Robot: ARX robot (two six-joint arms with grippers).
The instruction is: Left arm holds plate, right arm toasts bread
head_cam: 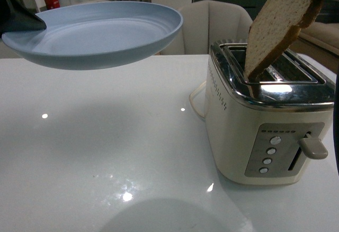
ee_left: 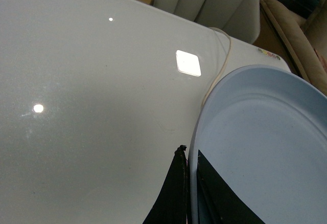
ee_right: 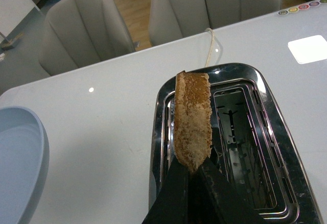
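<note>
Left pincer (ee_left: 189, 154) closed on the rim of the plate (head_cam: 100, 33), held level above the bench (head_cam: 106, 152), well apart from the toaster (head_cam: 265, 131). Right pincer (ee_right: 191, 172) clamps the bread (head_cam: 275, 25) by its upper end; the slice is tilted, lower end in one slot. Step, apparently: insertion. Next: straighten, lower, release.

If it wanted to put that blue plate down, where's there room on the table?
The white table is bare on its left and middle, from beneath the raised plate across to the toaster. The right side is crowded: the toaster, its cord looping beside it, and the bread tilted into a slot.
</note>
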